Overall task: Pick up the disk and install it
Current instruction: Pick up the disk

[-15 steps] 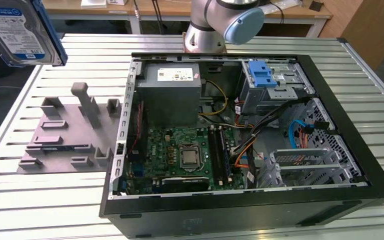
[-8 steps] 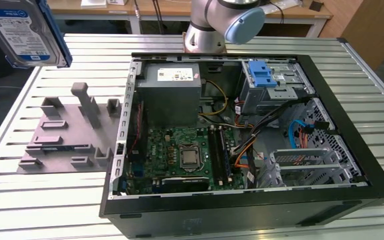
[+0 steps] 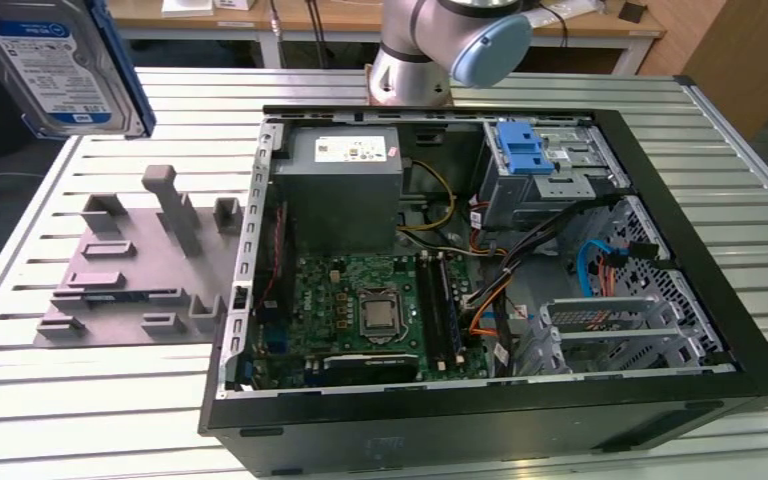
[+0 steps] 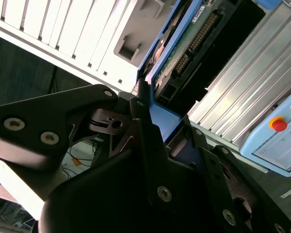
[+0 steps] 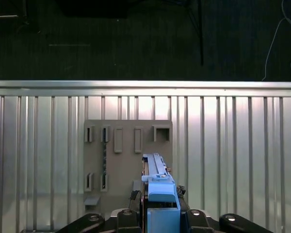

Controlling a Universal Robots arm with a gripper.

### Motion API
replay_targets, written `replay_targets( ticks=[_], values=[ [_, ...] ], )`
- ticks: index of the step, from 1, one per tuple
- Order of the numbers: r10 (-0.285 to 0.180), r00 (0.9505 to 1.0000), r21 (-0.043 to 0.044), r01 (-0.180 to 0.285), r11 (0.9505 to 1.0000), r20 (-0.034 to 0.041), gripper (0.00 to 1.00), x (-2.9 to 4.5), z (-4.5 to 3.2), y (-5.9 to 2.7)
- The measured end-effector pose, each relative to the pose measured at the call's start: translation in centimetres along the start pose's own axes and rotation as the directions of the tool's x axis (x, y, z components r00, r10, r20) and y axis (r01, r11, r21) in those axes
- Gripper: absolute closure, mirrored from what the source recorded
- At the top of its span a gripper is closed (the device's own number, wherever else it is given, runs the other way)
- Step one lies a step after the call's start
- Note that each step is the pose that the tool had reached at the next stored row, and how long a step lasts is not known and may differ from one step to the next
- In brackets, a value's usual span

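The hand [image 5: 161,216] is closed on the disk [image 5: 157,182], its black fingers [image 4: 140,126] clamping the blue frame from both sides. In the first wrist view the disk stands edge-on, up in the air above the grey holder plate [image 5: 128,155] on the slatted table [image 5: 242,160]. In the exterior view the disk [image 3: 71,65] hangs high at the exterior view's left, label showing, well apart from the open computer case [image 3: 491,400].

The step in hand looks like the carry, roughly midway through the task. To do it well, the grip should stay square on the frame so the disk does not tip. It should also travel high enough to clear the case wall and the loose cables [image 3: 598,265] near the drive cage [image 3: 544,160].
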State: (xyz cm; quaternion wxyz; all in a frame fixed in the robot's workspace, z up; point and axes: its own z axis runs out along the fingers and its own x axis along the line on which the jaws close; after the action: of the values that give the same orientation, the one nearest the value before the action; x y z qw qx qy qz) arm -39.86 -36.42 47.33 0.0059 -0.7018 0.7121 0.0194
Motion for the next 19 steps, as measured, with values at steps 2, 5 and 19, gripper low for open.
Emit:
replay_targets(
  ticks=[2, 5, 19],
  values=[
    [0.0, 1.0, 0.0001, 0.0, 1.0, 0.0, 0.64, 0.14, -0.01, -0.36],
    [0.0, 1.0, 0.0001, 0.0, 1.0, 0.0001, 0.64, 0.32, -0.02, -0.89],
    [0.0, 1.0, 0.0001, 0.0, 1.0, 0.0001, 0.64, 0.33, -1.54, -1.46]
  ],
)
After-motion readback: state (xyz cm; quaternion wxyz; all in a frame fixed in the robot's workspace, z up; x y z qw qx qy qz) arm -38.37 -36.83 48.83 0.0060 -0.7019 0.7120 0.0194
